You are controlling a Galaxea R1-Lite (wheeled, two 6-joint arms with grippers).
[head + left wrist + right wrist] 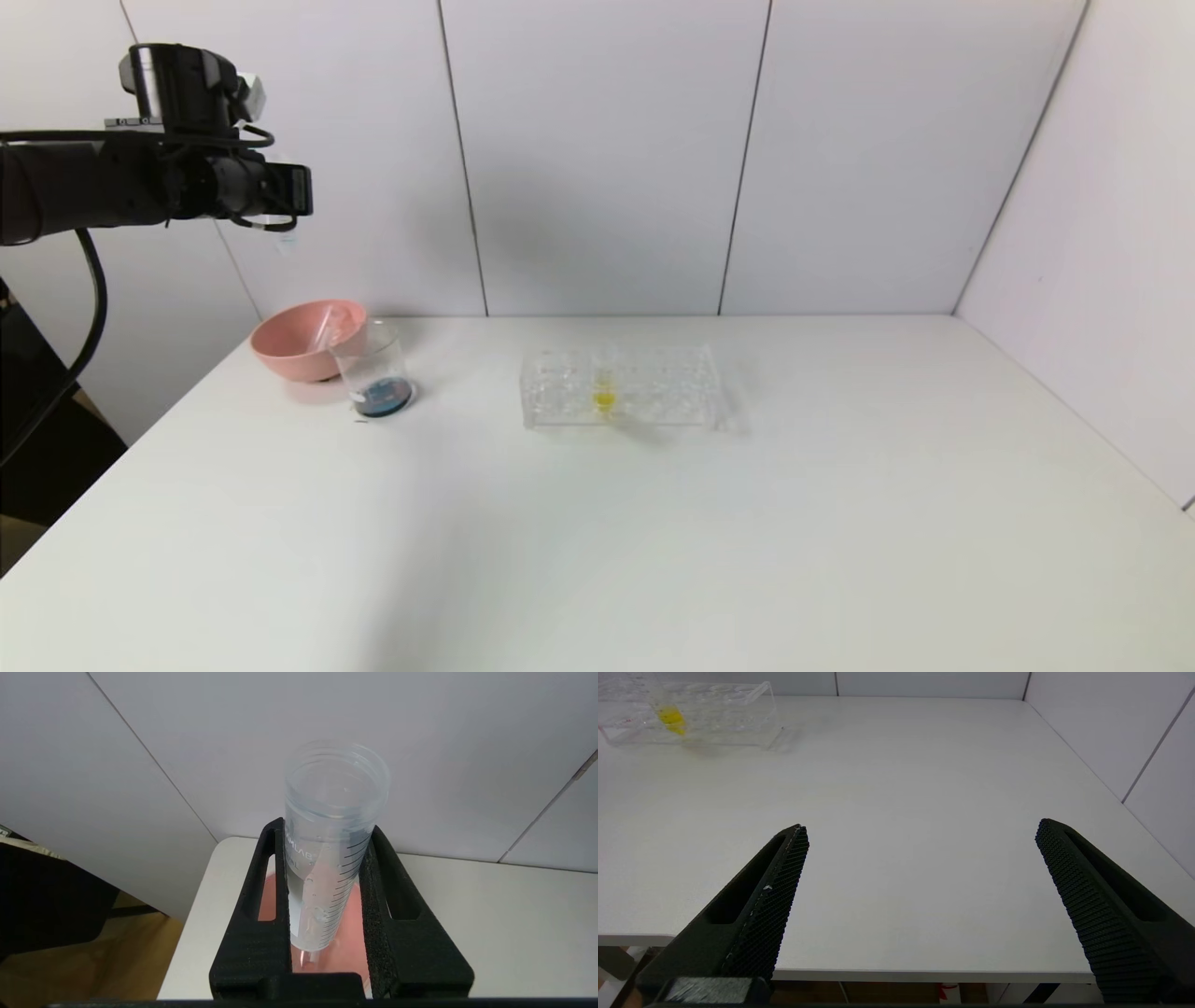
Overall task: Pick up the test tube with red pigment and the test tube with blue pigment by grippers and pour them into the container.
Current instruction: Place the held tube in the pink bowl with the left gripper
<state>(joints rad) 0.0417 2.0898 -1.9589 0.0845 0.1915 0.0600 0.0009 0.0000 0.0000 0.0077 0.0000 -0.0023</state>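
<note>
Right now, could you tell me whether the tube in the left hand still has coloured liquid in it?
No: in the left wrist view the tube clamped in the left hand looks clear, with only droplets on its wall.

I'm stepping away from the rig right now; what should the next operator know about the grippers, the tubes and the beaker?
Left gripper: raised above the pink bowl, shut on an emptied clear tube; which pigment it held cannot be told.
Right gripper: open, idle over the table's near right edge.
Container: beside the bowl, dark blue liquid at its bottom.
Another empty tube leans in the bowl.
Rack: only the yellow tube stands in it.
Done: both pours appear finished.
Left: drop the held tube, probably into the bowl.
</note>
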